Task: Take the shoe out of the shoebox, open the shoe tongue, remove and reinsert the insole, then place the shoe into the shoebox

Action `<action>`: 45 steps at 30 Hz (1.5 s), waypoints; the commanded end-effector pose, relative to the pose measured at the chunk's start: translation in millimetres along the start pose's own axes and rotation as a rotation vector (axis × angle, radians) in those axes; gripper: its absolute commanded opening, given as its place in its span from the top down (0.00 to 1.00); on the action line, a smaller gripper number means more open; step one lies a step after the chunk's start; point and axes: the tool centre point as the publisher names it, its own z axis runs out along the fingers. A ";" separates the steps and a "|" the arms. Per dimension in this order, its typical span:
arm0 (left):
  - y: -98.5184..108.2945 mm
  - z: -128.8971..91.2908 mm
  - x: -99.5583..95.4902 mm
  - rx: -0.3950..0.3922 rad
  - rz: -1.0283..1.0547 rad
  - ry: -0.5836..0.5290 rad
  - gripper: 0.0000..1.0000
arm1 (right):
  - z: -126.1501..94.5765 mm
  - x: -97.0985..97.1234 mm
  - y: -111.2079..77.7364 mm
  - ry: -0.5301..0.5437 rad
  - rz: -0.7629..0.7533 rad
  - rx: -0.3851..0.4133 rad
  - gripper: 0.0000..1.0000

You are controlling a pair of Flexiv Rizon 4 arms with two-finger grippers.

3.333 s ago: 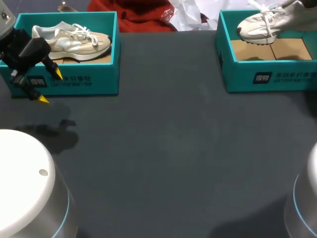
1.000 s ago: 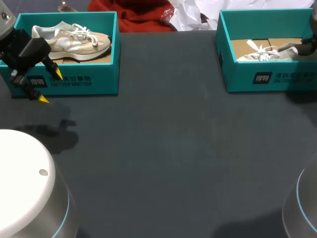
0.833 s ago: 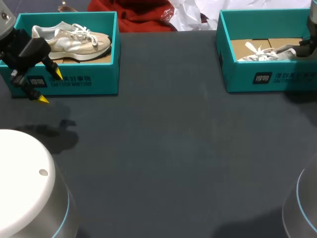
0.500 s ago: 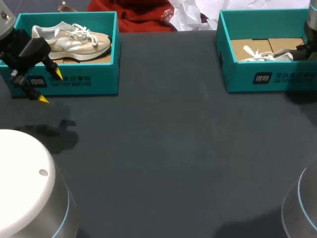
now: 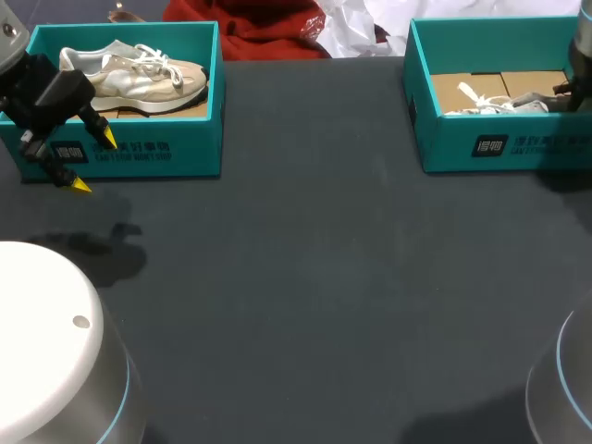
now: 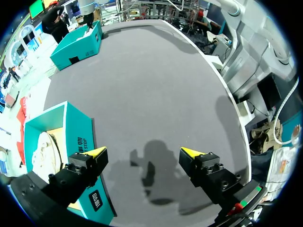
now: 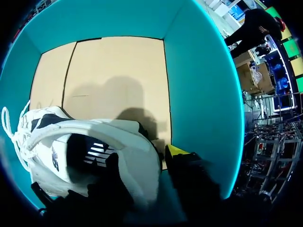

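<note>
A white shoe (image 5: 495,104) lies on the cardboard floor of the teal right shoebox (image 5: 499,146). In the right wrist view my right gripper (image 7: 144,156) straddles the heel of that white shoe (image 7: 94,137): one finger is inside the collar, and the yellow-tipped finger (image 7: 174,151) is outside, close to the box wall (image 7: 199,85). The jaws look slightly parted around the heel. My left gripper (image 5: 95,162) hangs open and empty in front of the left shoebox (image 5: 129,157), which holds a beige shoe (image 5: 139,79). The left wrist view shows that left gripper (image 6: 143,152) beside the left shoebox (image 6: 83,137).
Dark table mat (image 5: 314,277) stretches between the two boxes. A red cloth (image 5: 264,28) and white plastic (image 5: 356,28) lie at the far edge. My arm bases (image 5: 46,351) (image 5: 564,388) fill the near corners.
The white shoe has come down from above the right box onto its floor and settled a little lower and further right. My left arm has not moved.
</note>
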 end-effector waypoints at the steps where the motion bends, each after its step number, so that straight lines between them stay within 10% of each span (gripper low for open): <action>1: 0.1 0.0 -0.1 -0.002 0.000 0.001 0.00 | -4.2 -0.3 1.3 -0.002 0.003 0.003 0.62; 10: 0.1 0.0 -0.1 -0.002 0.000 0.001 0.00 | -9.2 0.4 4.2 0.008 0.014 0.002 0.52; 19: 0.1 0.0 -0.1 -0.002 0.000 0.001 0.00 | -26.4 -0.9 6.5 0.031 0.033 -0.006 0.00; 45: 0.1 0.0 -0.1 -0.002 0.000 0.001 0.00 | -179.1 37.2 -43.6 0.140 0.080 -0.030 0.00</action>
